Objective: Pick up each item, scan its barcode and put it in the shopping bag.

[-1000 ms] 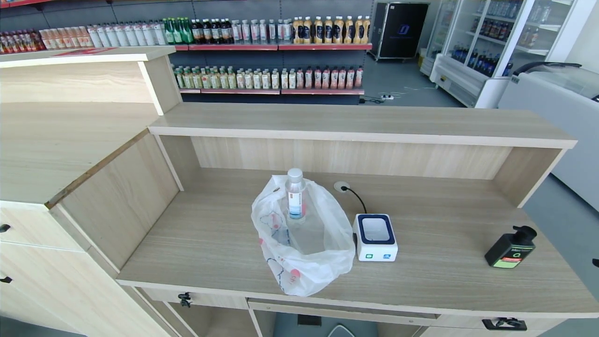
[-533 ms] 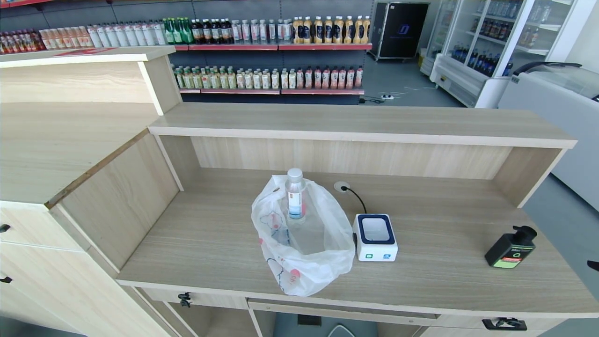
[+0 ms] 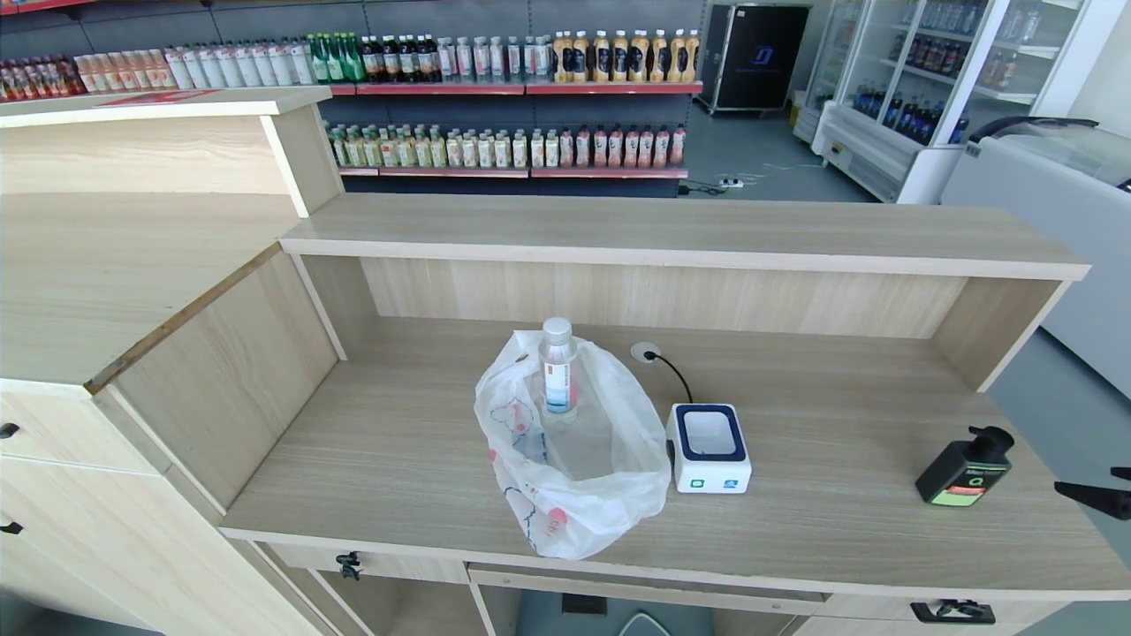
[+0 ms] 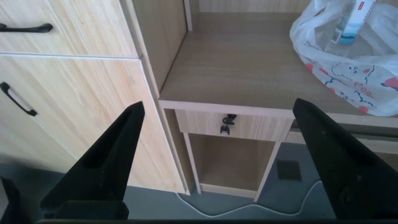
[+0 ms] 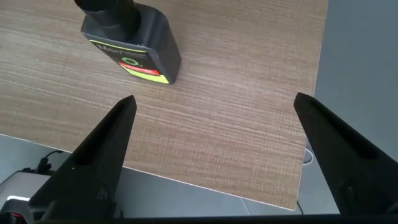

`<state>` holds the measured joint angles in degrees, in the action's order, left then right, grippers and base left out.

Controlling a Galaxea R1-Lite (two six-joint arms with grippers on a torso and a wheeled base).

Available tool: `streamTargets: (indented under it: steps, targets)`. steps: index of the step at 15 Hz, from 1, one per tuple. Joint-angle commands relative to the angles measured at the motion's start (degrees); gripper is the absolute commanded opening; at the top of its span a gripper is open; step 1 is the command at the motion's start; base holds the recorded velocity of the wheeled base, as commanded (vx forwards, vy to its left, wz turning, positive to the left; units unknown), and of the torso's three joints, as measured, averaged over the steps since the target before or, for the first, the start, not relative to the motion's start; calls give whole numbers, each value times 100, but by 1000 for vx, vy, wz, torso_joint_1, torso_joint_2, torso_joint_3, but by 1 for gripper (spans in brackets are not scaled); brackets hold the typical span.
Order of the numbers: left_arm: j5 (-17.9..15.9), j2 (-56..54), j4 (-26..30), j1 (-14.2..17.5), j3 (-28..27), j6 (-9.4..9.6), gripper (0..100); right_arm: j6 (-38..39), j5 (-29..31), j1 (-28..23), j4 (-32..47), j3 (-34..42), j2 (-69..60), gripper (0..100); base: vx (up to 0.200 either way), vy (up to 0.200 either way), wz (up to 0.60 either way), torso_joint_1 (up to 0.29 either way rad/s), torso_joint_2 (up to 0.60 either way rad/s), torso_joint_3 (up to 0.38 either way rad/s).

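A white plastic shopping bag point(image 3: 565, 459) stands open at the counter's middle, with a clear water bottle point(image 3: 558, 375) upright inside it. To the bag's right sits the white barcode scanner point(image 3: 709, 446). A black pump bottle point(image 3: 963, 470) with a green and red label stands near the counter's right end. My right gripper point(image 3: 1092, 484) is open just right of that bottle; in the right wrist view the black pump bottle point(image 5: 134, 43) lies ahead of the right gripper point(image 5: 214, 98). My left gripper point(image 4: 217, 104) is open, high in front of the counter's left corner, with the bag point(image 4: 348, 56) farther off.
The wooden counter point(image 3: 839, 424) has a raised back ledge and side walls. A cable runs from the scanner to a grommet point(image 3: 646, 352). A locked drawer point(image 4: 227, 124) hangs under the counter's front edge. A tall cabinet point(image 4: 68, 93) stands to the left.
My right gripper has come in from the right edge toward the black pump bottle. The bag, water bottle and scanner have not moved.
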<state>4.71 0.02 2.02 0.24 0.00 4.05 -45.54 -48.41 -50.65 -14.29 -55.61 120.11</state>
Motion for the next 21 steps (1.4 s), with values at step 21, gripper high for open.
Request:
streamTargets:
  steps: [21]
  targets:
    - [4, -2, 0, 11, 0, 0, 100, -420, -2, 1655, -4, -855, 1243, 100, 0, 0, 0, 0, 0, 0]
